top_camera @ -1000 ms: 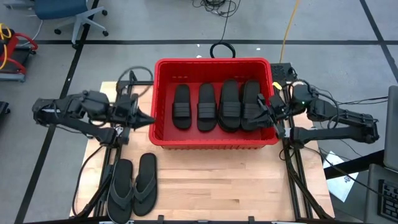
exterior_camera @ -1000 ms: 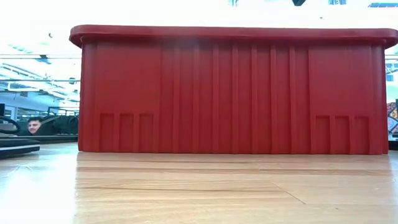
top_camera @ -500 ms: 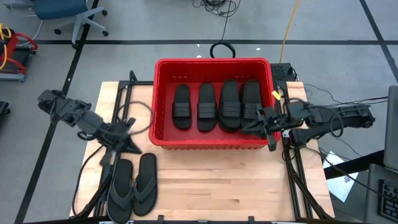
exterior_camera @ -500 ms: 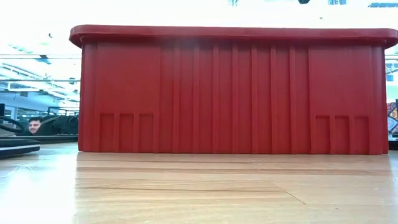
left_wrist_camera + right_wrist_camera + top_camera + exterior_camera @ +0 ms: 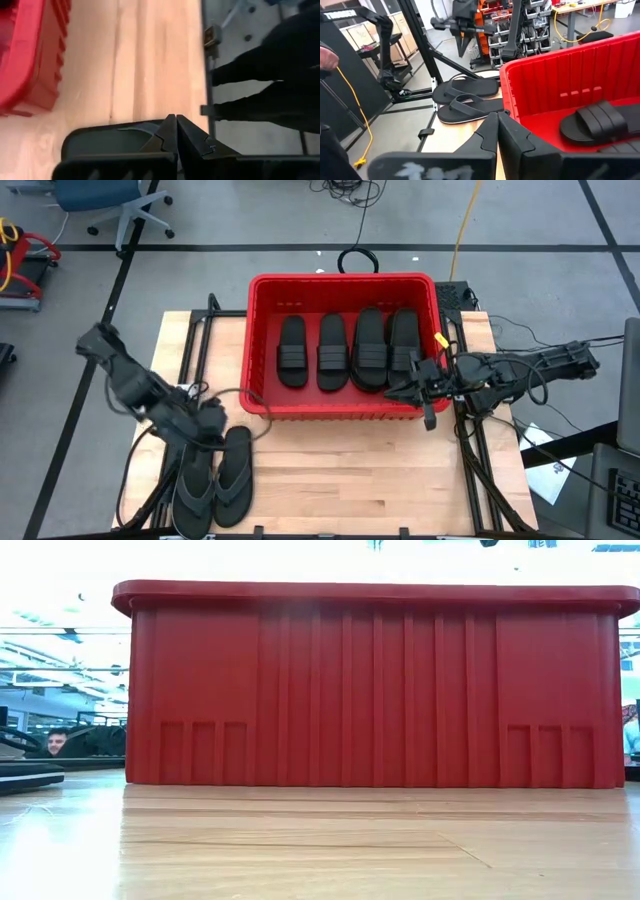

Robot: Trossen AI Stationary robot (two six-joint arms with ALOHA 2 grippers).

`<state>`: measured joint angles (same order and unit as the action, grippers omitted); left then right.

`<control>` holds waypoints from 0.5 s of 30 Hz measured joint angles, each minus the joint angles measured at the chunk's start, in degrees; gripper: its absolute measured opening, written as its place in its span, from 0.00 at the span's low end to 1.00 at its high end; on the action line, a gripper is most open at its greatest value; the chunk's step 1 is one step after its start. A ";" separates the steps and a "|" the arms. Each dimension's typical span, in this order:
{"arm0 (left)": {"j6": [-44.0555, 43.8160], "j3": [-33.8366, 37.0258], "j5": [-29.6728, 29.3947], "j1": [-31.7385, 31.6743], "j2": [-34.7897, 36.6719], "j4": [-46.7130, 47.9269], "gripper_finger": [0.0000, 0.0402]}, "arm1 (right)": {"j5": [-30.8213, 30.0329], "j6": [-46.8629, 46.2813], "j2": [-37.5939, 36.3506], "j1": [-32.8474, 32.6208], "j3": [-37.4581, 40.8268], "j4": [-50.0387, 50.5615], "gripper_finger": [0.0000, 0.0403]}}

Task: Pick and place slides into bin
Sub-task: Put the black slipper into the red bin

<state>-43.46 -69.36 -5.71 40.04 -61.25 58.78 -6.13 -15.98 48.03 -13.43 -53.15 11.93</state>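
Both my arms swing toward the table's front

My left gripper (image 5: pixel 214 423), shut, leaves the bin's (image 5: pixel 258 406) left wall and now sits over the heel ends of the two flip-flops (image 5: pixel 214 478) on the table. My right gripper (image 5: pixel 392 393), also shut, slides off the rightmost slide (image 5: pixel 404 340) in the bin and now hangs at the bin's front right corner, its arm stretched straighter.

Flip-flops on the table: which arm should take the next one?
Left. The left gripper, shut, hangs right at the flip-flops; the right gripper, also shut, sits at the bin's front right corner.
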 joint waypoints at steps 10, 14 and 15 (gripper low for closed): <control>-13.88 0.00 8.24 0.84 -12.55 -7.76 0.02 | 0.30 0.19 -3.26 -3.53 -0.02 3.05 0.00; -22.27 0.00 9.19 2.28 -16.62 -7.22 0.02 | 0.37 0.21 -5.13 -4.65 -0.02 5.78 0.00; -23.72 0.00 9.46 2.47 -17.53 -6.62 0.02 | 0.37 0.21 -5.56 -4.80 -0.02 6.48 0.00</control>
<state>-67.18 -69.36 3.74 42.51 -78.79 52.16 -5.76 -15.77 42.47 -18.23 -53.17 18.41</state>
